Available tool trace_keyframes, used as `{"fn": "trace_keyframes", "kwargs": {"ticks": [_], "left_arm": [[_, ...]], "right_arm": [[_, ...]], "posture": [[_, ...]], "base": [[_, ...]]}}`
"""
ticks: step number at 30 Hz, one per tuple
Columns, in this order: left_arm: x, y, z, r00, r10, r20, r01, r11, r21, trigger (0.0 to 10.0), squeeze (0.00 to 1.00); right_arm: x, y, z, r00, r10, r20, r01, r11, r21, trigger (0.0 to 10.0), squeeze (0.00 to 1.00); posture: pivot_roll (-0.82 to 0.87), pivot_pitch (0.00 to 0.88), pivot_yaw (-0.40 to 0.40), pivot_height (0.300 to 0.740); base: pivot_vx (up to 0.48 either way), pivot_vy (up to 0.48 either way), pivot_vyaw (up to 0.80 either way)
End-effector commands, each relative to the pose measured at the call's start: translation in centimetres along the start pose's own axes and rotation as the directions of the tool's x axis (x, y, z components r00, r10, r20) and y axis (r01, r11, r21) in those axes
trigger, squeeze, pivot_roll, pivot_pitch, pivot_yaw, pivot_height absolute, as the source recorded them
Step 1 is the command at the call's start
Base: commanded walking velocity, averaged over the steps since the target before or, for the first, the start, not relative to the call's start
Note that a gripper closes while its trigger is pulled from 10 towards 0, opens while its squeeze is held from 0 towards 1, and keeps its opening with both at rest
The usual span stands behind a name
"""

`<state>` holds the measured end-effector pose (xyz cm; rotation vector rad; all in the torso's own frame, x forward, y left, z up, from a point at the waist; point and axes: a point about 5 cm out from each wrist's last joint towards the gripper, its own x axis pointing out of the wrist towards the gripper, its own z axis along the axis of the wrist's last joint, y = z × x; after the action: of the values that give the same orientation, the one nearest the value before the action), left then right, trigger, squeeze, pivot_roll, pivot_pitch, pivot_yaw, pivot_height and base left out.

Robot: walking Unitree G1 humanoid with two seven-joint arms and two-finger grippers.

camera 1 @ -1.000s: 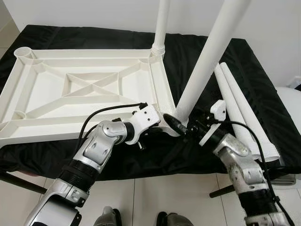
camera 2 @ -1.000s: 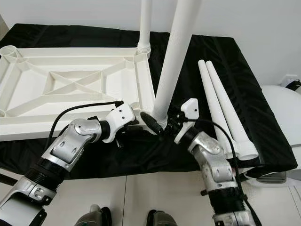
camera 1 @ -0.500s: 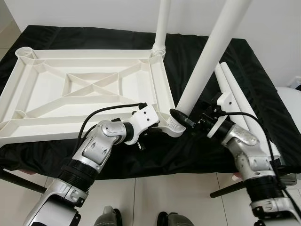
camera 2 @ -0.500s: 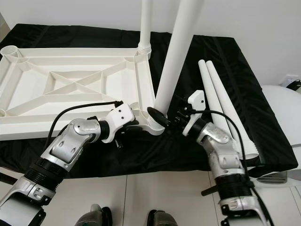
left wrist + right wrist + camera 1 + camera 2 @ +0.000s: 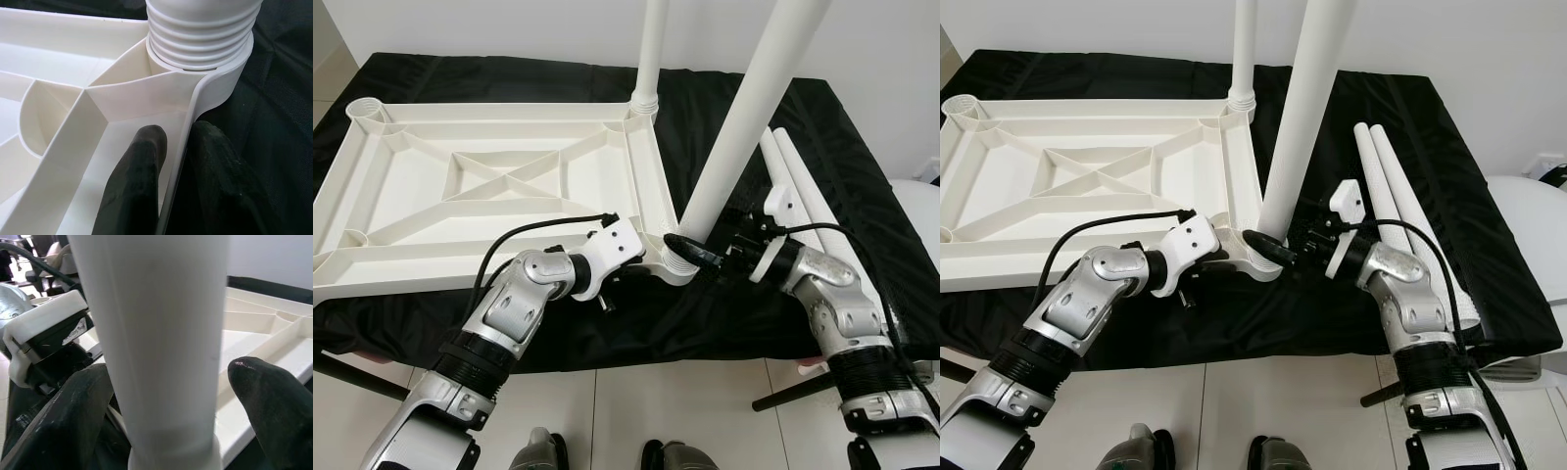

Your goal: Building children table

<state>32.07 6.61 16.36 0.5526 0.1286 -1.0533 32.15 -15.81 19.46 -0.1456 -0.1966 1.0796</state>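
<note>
A black cloth point(image 5: 558, 323) covers a low surface set against a white wall point(image 5: 881, 49), and on it a white plastic tabletop point(image 5: 489, 196) lies upside down, its ribbed underside facing up. 2 legs already stand in its right-hand corners: the far leg point(image 5: 649, 49) in the back socket and the near leg point(image 5: 744, 127) in the front socket. 2 loose legs point(image 5: 813, 225) lie side by side on the cloth to the right. The left gripper point(image 5: 168, 176) sits at the front right corner; its wrist view shows what the head views hide, 1 black finger point(image 5: 132, 186) inside the rim and the other outside, pinching the thin wall just below the threaded socket point(image 5: 200, 34). The right gripper point(image 5: 690, 250) reaches in from the right at the base of the near leg; its wrist view shows a finger point(image 5: 274, 401) either side of the leg, spread around it, though whether they touch it cannot be told
</note>
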Motion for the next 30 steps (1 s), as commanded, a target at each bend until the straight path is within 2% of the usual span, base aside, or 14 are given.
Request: {"fn": "trace_keyframes", "kwargs": {"ticks": [1, 5, 6, 8, 9, 10, 19, 27, 28, 30], "left_arm": [[-0.14, 0.17, 0.6, 1.0, 0.002, 0.014, -0.002, 1.0, 0.025, 10.0, 0.0], [-0.12, 0.21, 0.63, 1.0, 0.002, 0.013, -0.002, 1.0, 0.026, 10.0, 0.0], [-0.13, 0.24, 0.65, 1.0, 0.002, 0.013, -0.003, 1.0, 0.027, 10.0, 0.0], [-0.13, 0.24, 0.65, 1.0, 0.002, 0.013, -0.003, 1.0, 0.027, 10.0, 0.0], [-0.14, 0.26, 0.67, 1.0, 0.004, 0.013, -0.004, 1.0, 0.027, 10.0, 0.0], [-0.16, 0.27, 0.67, 1.0, 0.004, 0.013, -0.005, 1.0, 0.028, 10.0, 0.0], [-0.22, 0.31, 0.62, 1.0, 0.009, 0.013, -0.009, 1.0, 0.026, 10.0, 0.0], [-0.24, 0.29, 0.64, 1.0, 0.011, 0.015, -0.012, 1.0, 0.023, 10.0, 0.0], [-0.24, 0.29, 0.63, 1.0, 0.011, 0.015, -0.012, 1.0, 0.023, 10.0, 0.0], [-0.22, 0.28, 0.64, 1.0, 0.011, 0.016, -0.012, 1.0, 0.023, 10.0, 0.0]], "right_arm": [[0.05, -0.02, -0.07, 1.0, 0.012, 0.0, -0.012, 1.0, -0.006, 10.0, 0.0], [0.38, -0.22, 0.1, 1.0, 0.028, 0.009, -0.027, 1.0, -0.009, 10.0, 0.0], [0.52, -0.26, 0.16, 0.999, 0.034, 0.012, -0.034, 0.999, -0.009, 5.8, 0.0], [0.52, -0.26, 0.16, 0.999, 0.034, 0.012, -0.034, 0.999, -0.009, 5.8, 0.0], [0.6, -0.28, 0.2, 0.999, 0.041, 0.013, -0.04, 0.999, -0.009, 1.8, 0.0], [0.63, -0.33, 0.21, 0.999, 0.046, 0.013, -0.045, 0.999, -0.009, 0.0, 0.0], [0.21, -0.38, 0.17, 0.995, 0.096, -0.01, -0.096, 0.995, 0.007, 0.0, 0.0], [-0.08, -0.02, -0.26, 0.996, 0.088, -0.016, -0.088, 0.996, 0.006, 0.0, 0.0], [-0.13, 0.12, -0.34, 0.997, 0.079, -0.014, -0.079, 0.997, 0.004, 10.0, 0.0], [-0.25, 0.37, -0.46, 0.998, 0.066, -0.01, -0.066, 0.998, 0.005, 10.0, 0.0]], "posture": [[-0.05, 0.149, 0.011, 0.74], [-0.05, 0.149, 0.011, 0.74], [-0.05, 0.149, 0.011, 0.74], [-0.05, 0.149, 0.011, 0.74], [-0.05, 0.15, 0.011, 0.74], [-0.05, 0.15, 0.01, 0.74], [-0.05, 0.15, 0.005, 0.74], [-0.05, 0.147, 0.004, 0.74], [-0.05, 0.147, 0.004, 0.74], [-0.06, 0.146, 0.004, 0.74]], "base": [[0.0, 0.0, 0.0], [0.0, 0.0, 0.0], [0.0, 0.0, 0.0], [0.0, 0.0, 0.0], [0.0, 0.0, 0.0], [0.0, 0.0, 0.0], [0.0, 0.0, 0.0], [0.0, 0.0, 0.0], [0.0, 0.0, 0.0], [0.0, 0.0, 0.0]]}}
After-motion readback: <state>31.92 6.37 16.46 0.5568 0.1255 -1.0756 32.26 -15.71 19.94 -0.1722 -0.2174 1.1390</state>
